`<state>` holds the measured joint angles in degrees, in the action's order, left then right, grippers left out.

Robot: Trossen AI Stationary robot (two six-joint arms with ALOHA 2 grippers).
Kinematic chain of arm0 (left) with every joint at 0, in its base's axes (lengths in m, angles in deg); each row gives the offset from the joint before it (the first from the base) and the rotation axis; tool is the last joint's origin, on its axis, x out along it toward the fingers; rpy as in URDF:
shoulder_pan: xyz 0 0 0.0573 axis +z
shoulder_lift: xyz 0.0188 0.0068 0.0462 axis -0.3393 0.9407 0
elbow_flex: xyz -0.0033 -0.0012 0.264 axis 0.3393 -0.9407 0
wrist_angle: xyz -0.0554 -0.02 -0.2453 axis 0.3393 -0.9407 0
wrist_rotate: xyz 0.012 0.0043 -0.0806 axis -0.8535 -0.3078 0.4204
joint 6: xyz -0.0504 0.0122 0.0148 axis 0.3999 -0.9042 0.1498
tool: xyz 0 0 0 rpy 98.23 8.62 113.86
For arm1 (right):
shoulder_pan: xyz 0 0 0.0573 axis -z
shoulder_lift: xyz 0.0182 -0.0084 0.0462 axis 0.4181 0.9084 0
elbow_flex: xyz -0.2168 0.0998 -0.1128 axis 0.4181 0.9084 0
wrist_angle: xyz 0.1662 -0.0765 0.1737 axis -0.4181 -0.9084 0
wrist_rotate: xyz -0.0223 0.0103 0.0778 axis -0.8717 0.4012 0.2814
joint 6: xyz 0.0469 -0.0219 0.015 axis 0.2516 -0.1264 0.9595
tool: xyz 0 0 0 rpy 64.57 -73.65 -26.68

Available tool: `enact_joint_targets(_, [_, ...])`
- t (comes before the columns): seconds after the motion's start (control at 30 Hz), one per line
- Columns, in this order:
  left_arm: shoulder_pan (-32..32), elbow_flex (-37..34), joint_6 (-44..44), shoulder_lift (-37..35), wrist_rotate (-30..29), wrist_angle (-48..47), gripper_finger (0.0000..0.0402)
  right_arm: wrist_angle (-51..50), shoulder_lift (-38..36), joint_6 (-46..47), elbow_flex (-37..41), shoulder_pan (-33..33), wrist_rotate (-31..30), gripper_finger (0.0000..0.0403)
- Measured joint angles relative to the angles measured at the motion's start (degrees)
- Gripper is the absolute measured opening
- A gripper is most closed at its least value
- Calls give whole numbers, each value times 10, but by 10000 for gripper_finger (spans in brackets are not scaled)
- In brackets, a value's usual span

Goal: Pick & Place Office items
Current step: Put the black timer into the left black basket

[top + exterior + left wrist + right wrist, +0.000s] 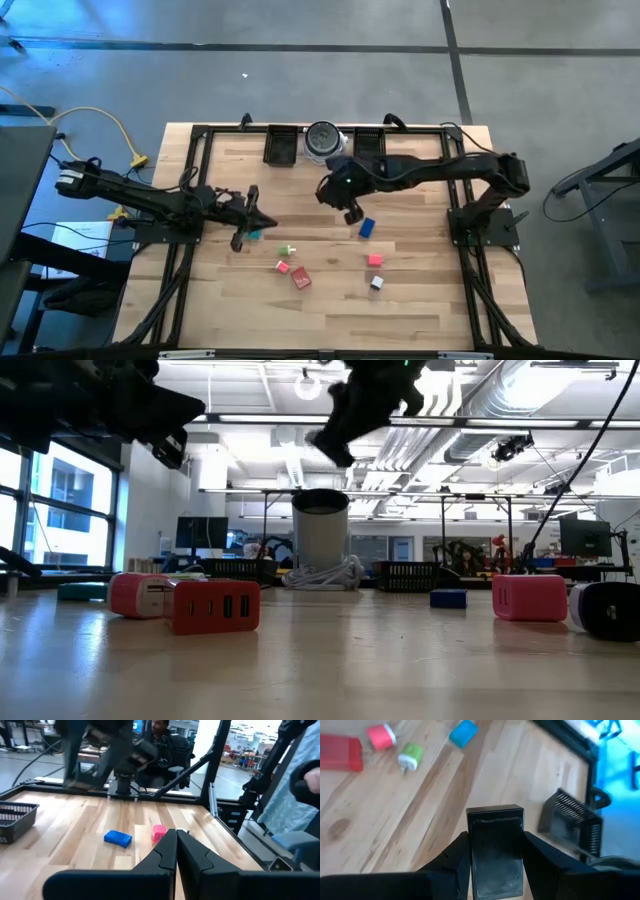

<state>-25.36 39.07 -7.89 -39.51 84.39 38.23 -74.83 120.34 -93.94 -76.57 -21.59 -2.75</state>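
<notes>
My right gripper [495, 840] [352, 212] hangs above the table's middle, shut on a black block [496, 865]. A blue piece [366, 227] lies just beside it on the wood. My left gripper [176, 845] [256, 222] is shut and holds nothing; it hovers over the left half, next to a teal piece [255, 235]. Flat on the table lie a green-white piece [290, 249], a pink piece [283, 266], a red block [301, 279], another pink piece [374, 260] and a black-white piece [377, 283]. My right gripper pinches the black block by its two long side faces [472, 855], one finger on each. The block's free end [495, 812] sticks out past the fingertips. The fingers slant down from above, and the block is lifted clear of the table.
Two black trays [282, 145] [368, 140] and a round silver-grey canister [322, 140] stand at the far edge. A black frame runs around the table. The near part of the table is bare wood. People and desks show in the room beyond.
</notes>
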Motion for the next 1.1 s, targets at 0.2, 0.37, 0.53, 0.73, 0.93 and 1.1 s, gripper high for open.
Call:
enact_joint_targets(0.2, [23, 0, 28, 0, -2, 5, 1, 5, -18, 1, 1, -28, -54, 132])
enact_joint_targets(0.37, [41, 0, 73, 0, -13, 9, 1, 19, -25, -3, 1, -52, -92, 132])
enact_joint_targets(0.53, [53, 0, 93, 0, -13, 18, 1, 18, -25, -16, 1, -76, -154, 132])
enact_joint_targets(0.73, [57, 0, 138, 0, -15, 41, 1, 22, -25, -32, 1, -103, -233, 132])
enact_joint_targets(0.93, [58, 0, 174, 0, -30, 54, 1, 52, -8, -58, 1, -125, -315, 132])
enact_joint_targets(1.1, [58, 0, 211, 0, -56, 59, 1, 62, 26, -87, 1, -130, -391, 132])
